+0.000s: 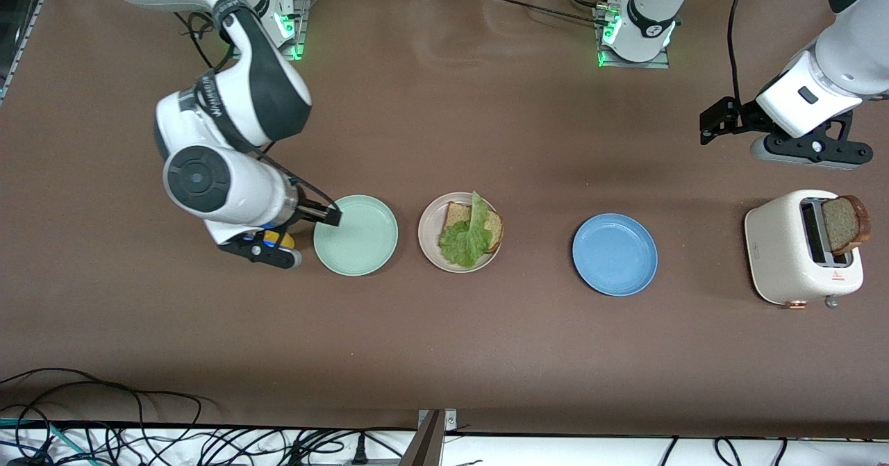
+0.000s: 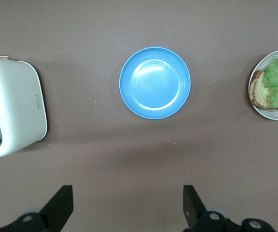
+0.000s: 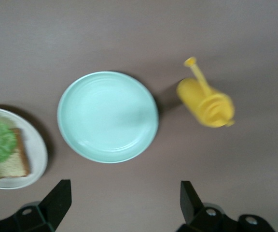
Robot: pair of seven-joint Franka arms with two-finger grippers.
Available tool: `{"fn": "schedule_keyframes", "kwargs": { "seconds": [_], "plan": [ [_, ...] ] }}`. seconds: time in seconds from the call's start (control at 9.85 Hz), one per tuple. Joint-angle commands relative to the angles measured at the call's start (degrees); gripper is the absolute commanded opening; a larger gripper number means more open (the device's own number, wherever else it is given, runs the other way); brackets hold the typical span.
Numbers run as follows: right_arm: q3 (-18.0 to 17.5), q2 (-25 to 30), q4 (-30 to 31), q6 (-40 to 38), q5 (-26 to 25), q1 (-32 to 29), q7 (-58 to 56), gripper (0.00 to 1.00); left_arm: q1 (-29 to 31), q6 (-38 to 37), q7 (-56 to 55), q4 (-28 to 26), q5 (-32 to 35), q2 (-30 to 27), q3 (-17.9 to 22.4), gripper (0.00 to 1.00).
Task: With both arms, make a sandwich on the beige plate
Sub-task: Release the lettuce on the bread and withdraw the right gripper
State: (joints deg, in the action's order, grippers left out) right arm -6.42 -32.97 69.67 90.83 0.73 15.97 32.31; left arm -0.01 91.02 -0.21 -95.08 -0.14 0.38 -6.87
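Front view shows the beige plate holding 1 bread slice under lettuce, so the top slice in the toaster, below the open, empty left pincer, looks next; right pincer hangs open beside the green plate.

Blue plate between white toaster and beige plate with lettuce-topped bread.
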Motion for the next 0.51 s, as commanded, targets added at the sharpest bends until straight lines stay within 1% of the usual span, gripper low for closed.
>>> {"fn": "schedule_keyframes", "kwargs": {
  "seconds": [0.0,0.2,0.41],
  "plan": [
    [3.5,6.1,6.9,0.1,1.0,-0.8,-13.7,1.00,-0.6,0.6,-0.6,-0.9,-1.3,-0.8,0.7,1.00],
    [3.8,9.8,12.1,2.2,1.0,-3.5,-23.5,1.00,-0.6,0.6,-0.6,-0.9,-1.3,-0.8,0.7,1.00],
    [3.7,13.4,19.3,8.1,1.1,-6.9,-33.5,1.00,-0.5,0.6,-0.7,-0.9,-1.3,-0.8,0.7,1.00]
  ]
}}
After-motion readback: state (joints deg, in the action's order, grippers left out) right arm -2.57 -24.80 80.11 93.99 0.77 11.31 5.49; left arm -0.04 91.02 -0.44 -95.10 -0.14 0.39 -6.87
